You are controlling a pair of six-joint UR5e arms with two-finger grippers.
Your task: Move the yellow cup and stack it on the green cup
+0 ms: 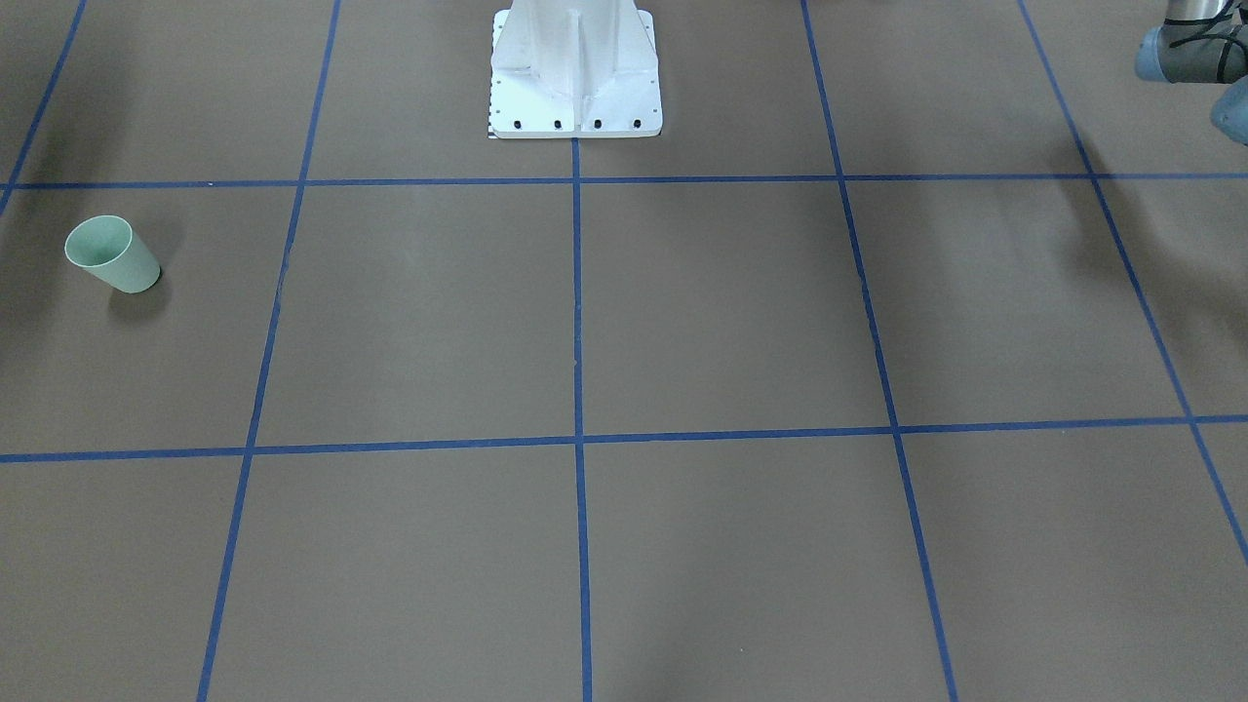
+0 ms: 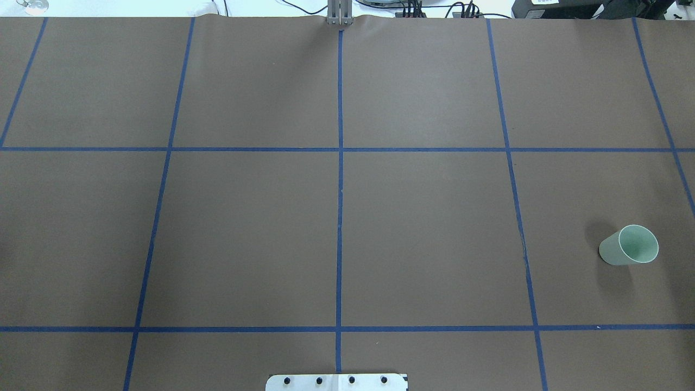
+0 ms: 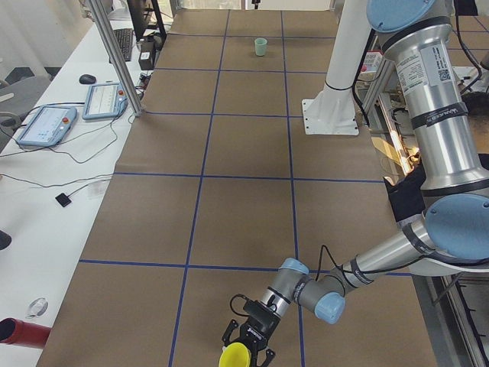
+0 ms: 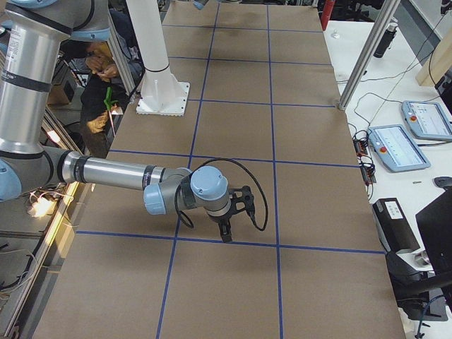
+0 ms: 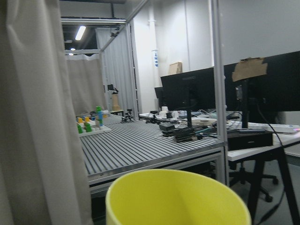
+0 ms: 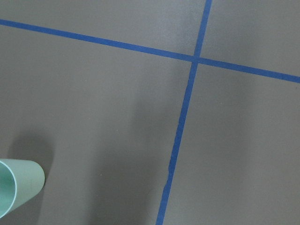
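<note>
The brown bench (image 2: 244, 228) is filling every outside view, with blue tape lines (image 2: 340, 190) dividing it into squares. The left arm (image 3: 435, 115) is reaching low over the end of the bench farthest from the white base (image 1: 575, 88) on the robot's left. Only a grey joint of it is entering the front-facing view, at a corner. The right arm (image 4: 106, 173) is stretching out over the bench on the other side of the white base.

The green cup (image 2: 629, 245) is standing upright on the bench, mouth up, well apart from the white base on the robot's right. The right wrist camera is catching only part of it, cut off at a corner.

The yellow cup (image 3: 234, 357) is sitting at the tip of the left claw (image 3: 248, 345), well apart from the white base on the robot's left. The picture's bottom edge is cutting it off, but it is held up off the bench. The left wrist camera is showing only its rim and no fingers.

The left claw's dark fingers are flanking the yellow cup, but only a side view is showing them, clenched on it. The right claw (image 4: 225, 233) is pointing down at a tape line. It is open.
</note>
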